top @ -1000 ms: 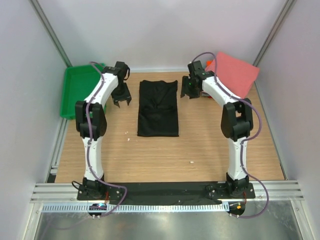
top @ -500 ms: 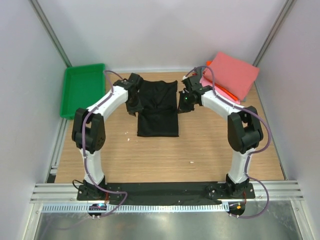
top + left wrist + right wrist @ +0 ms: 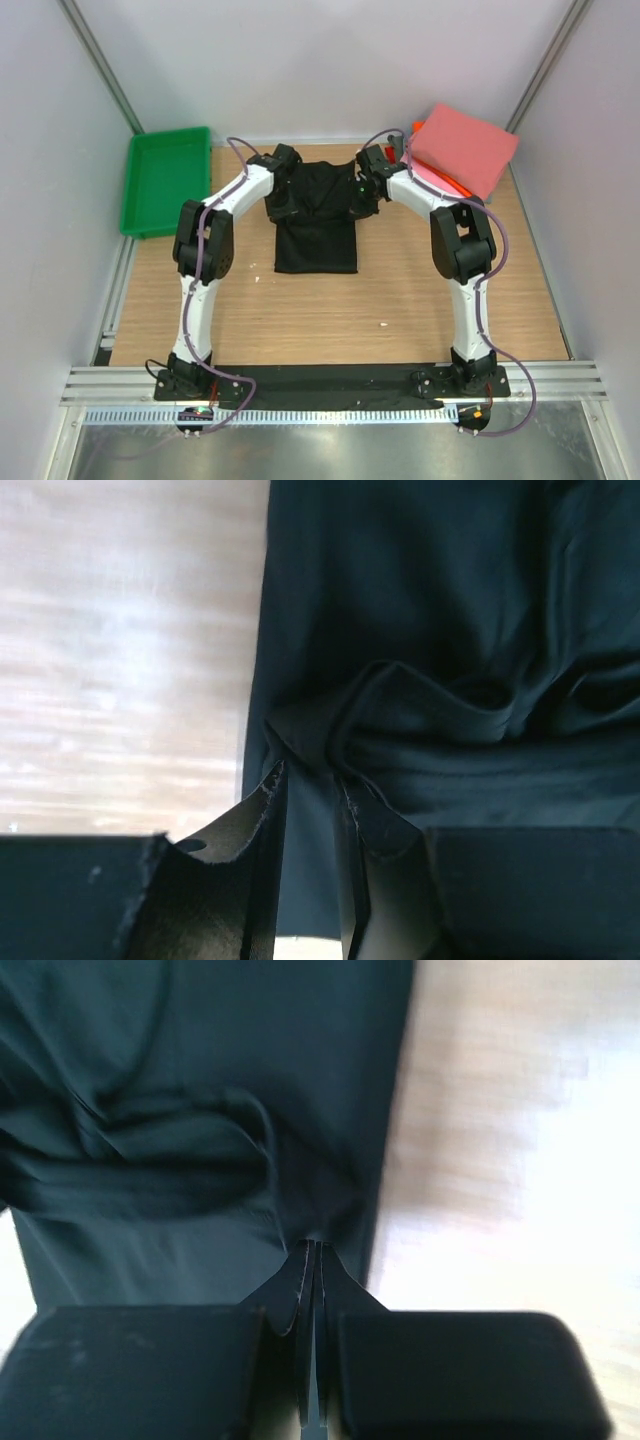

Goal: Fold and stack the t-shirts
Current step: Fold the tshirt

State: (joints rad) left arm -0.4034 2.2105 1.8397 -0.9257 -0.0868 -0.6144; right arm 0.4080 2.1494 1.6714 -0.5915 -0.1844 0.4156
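The black t-shirt (image 3: 316, 238) lies as a long folded strip in the middle of the table, its middle bunched up. My left gripper (image 3: 282, 200) is at the shirt's left edge, about halfway along. In the left wrist view it (image 3: 310, 775) is shut on a fold of the black cloth (image 3: 450, 630). My right gripper (image 3: 360, 196) is at the right edge, about halfway along. In the right wrist view it (image 3: 312, 1246) is pinched tight on the edge of the black cloth (image 3: 150, 1060). A stack of folded t-shirts (image 3: 465, 148), salmon-pink on top, lies at the back right.
A green plastic tray (image 3: 165, 180) stands at the back left beside the wall. The folded stack overhangs the table's back right corner, close behind my right arm. Bare wood (image 3: 330, 310) lies between the shirt and the arm bases.
Both grippers moved inward from beside the shirt onto the middle of its side edges and shut on the cloth. The shirt's middle is puckered between them.
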